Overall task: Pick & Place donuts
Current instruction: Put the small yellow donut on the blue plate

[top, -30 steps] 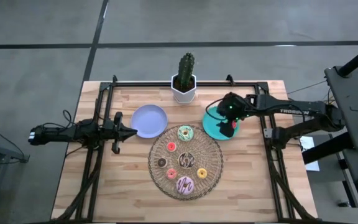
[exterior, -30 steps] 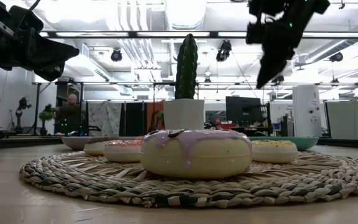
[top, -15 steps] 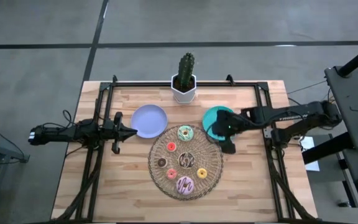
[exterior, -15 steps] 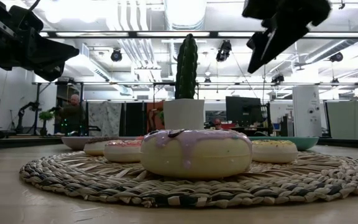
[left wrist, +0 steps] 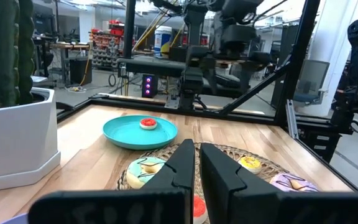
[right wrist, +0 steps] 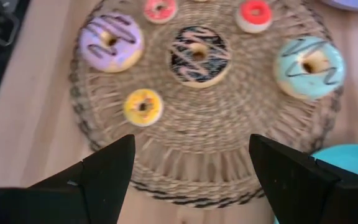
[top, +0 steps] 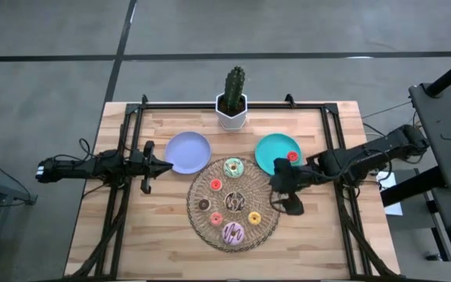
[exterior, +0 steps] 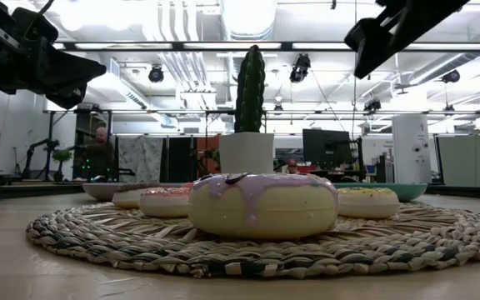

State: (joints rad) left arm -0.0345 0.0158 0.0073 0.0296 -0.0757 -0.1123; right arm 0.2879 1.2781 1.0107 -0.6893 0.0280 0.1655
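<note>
Right end effector [top: 279, 188] sat over the right edge of the wicker mat [top: 266, 211], just below the teal plate [top: 270, 149] in the high view. Fingers [right wrist: 104, 171] spread wide, nothing between them; the right wrist view looked straight down on the mat through the gap.

Left end effector [top: 167, 165] was parked at the left side of the bench [top: 327, 243], tip just beside the lavender plate [top: 188, 150]. Fingers [left wrist: 182, 168] pressed together, holding nothing.

Donut positions:
- Small red donut [top: 292, 156] lay on the teal plate, toward its right rim. Also visible in the left wrist view [left wrist: 148, 123].
- White-green donut [top: 233, 167] at the far edge of the mat, nearest the cactus pot [top: 232, 113].
- Brown-white donut [top: 235, 201] at mat centre.
- Pink donut [top: 233, 233] at the near edge of the mat; it filled the foreground of the low view [exterior: 262, 205].
- Small orange-red donut [top: 215, 185] at left of mat, between the white-green and the centre one.
- Small dark brown donut [top: 203, 205] at the left of the mat, below the orange-red one.
- Small yellow donut [top: 254, 218] at lower right of mat, nearest the right end effector.
- Small pink donut at lower left of mat, beside the large one at the near edge.

All seven mat donuts sat apart from each other, none touching. Lavender plate carried nothing visible.
</note>
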